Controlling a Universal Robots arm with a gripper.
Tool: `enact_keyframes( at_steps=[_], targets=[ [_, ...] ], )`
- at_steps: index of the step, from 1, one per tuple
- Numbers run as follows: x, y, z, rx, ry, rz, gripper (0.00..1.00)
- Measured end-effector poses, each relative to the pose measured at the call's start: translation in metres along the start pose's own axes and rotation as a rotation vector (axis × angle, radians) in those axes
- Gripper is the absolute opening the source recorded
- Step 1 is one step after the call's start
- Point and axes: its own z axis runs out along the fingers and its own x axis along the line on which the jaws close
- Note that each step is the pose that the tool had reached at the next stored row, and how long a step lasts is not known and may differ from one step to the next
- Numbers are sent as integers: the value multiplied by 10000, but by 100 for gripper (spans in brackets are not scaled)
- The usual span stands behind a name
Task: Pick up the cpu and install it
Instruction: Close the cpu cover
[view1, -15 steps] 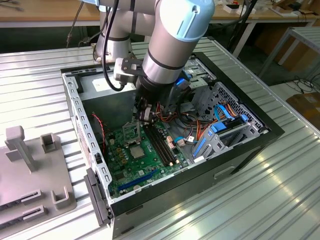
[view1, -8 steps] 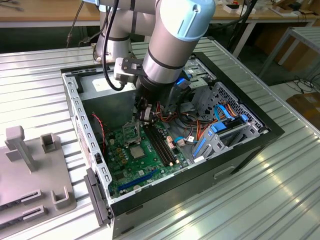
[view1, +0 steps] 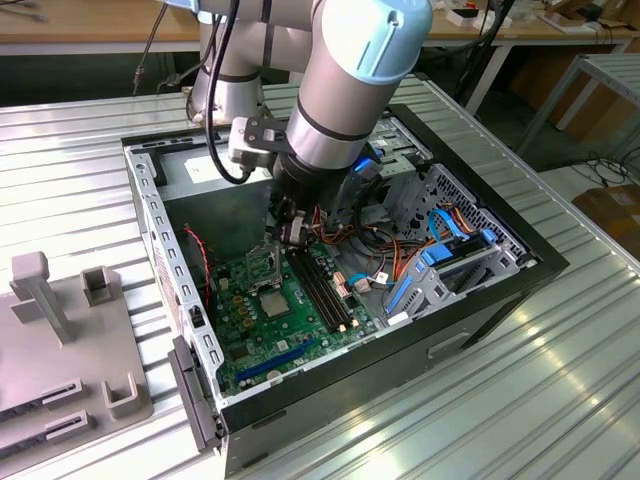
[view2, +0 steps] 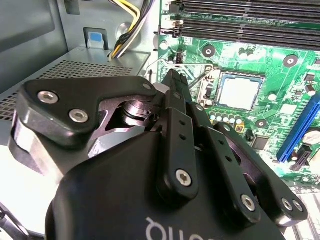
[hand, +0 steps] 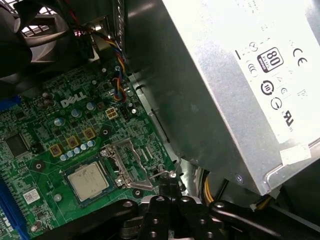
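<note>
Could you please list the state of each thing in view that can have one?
cpu: lying flat in the socket, not held.
socket frame: swung open beside the cpu.
gripper: shut, empty, at the socket lever.
computer case: on its side, side panel off.
memory slots: empty.

The arm (view1: 345, 90) is a thick silver-grey tube with pale blue joint caps and black cables along it. Its gripper (view2: 175, 82) is matte black, built of linked bars fastened by silver hex screws, with white lettering on its body.
</note>
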Motion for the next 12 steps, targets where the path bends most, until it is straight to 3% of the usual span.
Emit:
enact_keyframes(
  at_steps=[12],
  targets=[
    [62,-31,-12,10,27,-22,13]
  ],
)
